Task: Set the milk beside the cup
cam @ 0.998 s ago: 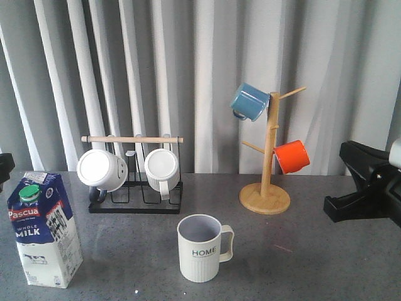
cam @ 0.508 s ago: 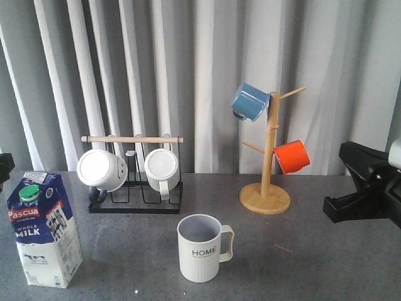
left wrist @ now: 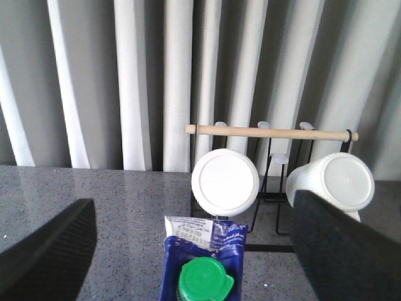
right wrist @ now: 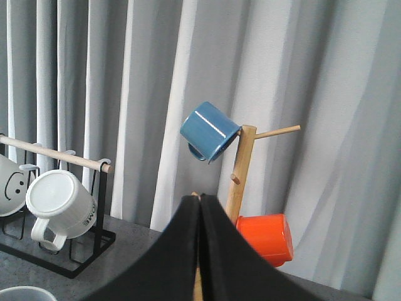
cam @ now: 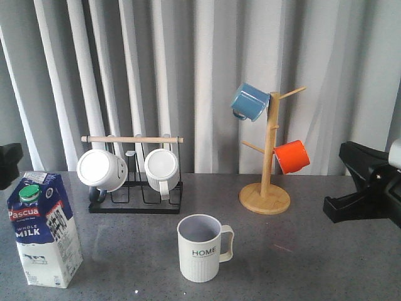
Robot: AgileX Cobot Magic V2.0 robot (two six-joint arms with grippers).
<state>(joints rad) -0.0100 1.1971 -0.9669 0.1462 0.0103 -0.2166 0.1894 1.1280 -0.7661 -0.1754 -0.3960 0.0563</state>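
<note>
The milk carton (cam: 44, 229) stands upright at the front left of the table, blue top, white bottom, green cap. In the left wrist view its green cap (left wrist: 203, 281) and folded top sit between my spread black fingers (left wrist: 47, 251). My left gripper (left wrist: 194, 251) is open, above and just in front of the carton, not touching it; only a bit of it shows at the left edge of the front view (cam: 7, 164). The off-white "HOME" cup (cam: 202, 247) stands at front centre, handle to the right. My right gripper (right wrist: 200, 207) is shut and empty, at the far right of the front view (cam: 363, 188).
A black rack (cam: 135, 188) with a wooden bar holds two white mugs behind the milk and cup. A wooden mug tree (cam: 268, 160) carries a blue mug (cam: 249, 101) and an orange mug (cam: 292, 157) at back right. Grey curtain hangs behind the grey table (cam: 301, 257).
My left gripper has come a little further into the front view at the left edge. The milk, the cup and the right arm have not moved.
</note>
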